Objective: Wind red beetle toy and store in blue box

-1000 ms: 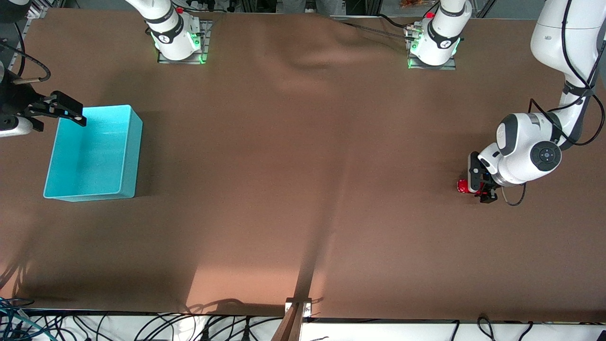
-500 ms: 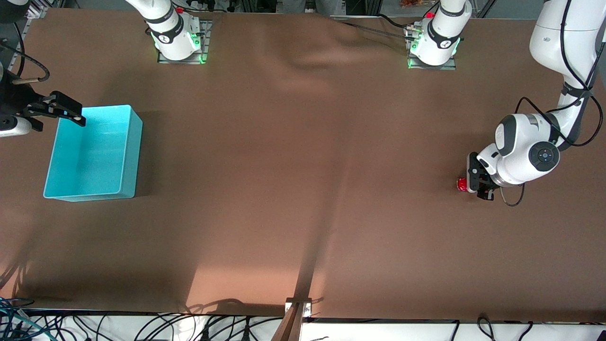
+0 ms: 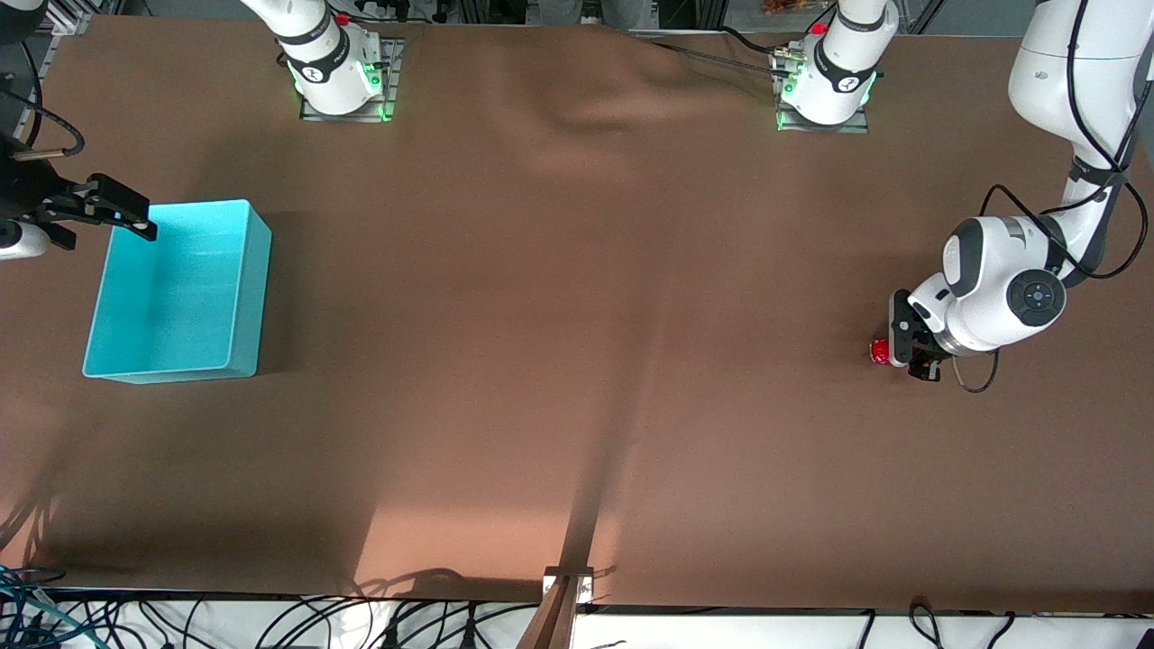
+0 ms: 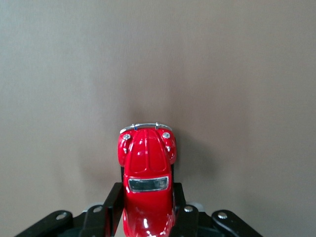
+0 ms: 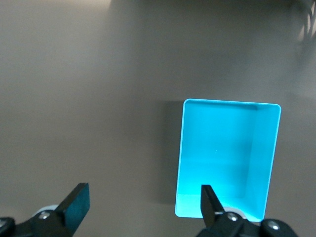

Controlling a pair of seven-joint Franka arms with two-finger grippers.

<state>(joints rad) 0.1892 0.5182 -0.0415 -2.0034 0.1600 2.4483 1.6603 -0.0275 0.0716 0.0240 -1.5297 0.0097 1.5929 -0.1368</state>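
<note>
While the left gripper [image 4: 148, 217] clamps the red beetle toy [image 3: 879, 351] at frame right, winding and storing remain; the right gripper [image 5: 143, 200] waits wide over the empty blue box [image 3: 236, 297], upper left.

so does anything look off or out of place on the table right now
Nothing stands out. The beetle sits upright on the table, gripped by the left hand; the box stands upright and empty, with the right hand open above its corner.

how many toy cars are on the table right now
1. The red beetle toy sits on the table at the left arm's end, gripped by the left gripper. Nothing seems to hide another.
</note>
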